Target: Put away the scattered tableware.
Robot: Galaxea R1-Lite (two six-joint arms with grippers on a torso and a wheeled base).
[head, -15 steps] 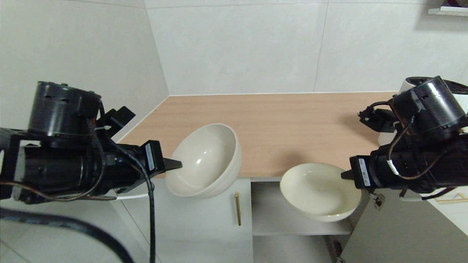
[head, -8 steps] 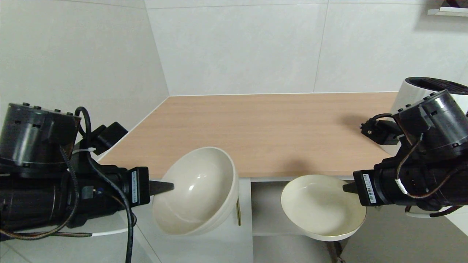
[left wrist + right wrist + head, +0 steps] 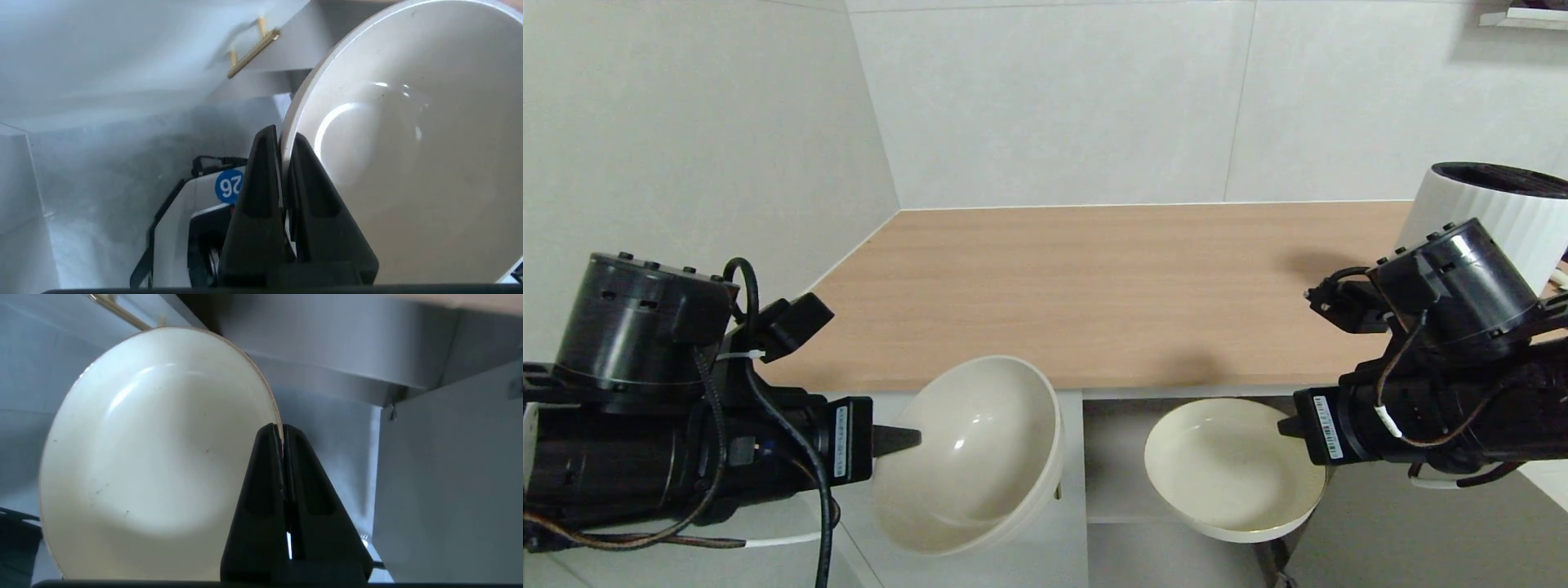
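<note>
My left gripper is shut on the rim of a deep cream bowl, held tilted in front of the counter's edge, before the closed cabinet door. In the left wrist view the fingers pinch the bowl's rim. My right gripper is shut on the rim of a shallow cream plate, held tilted in front of the open cabinet compartment. The right wrist view has the fingers clamped on the plate's edge.
A bare wooden countertop runs back to tiled walls. A white ribbed container stands at its right end. Below are a closed door with a brass handle and an open cabinet door on the right.
Both arms have lowered their dishes slightly in front of the counter's edge. The plate has shifted slightly left, toward the open compartment.
</note>
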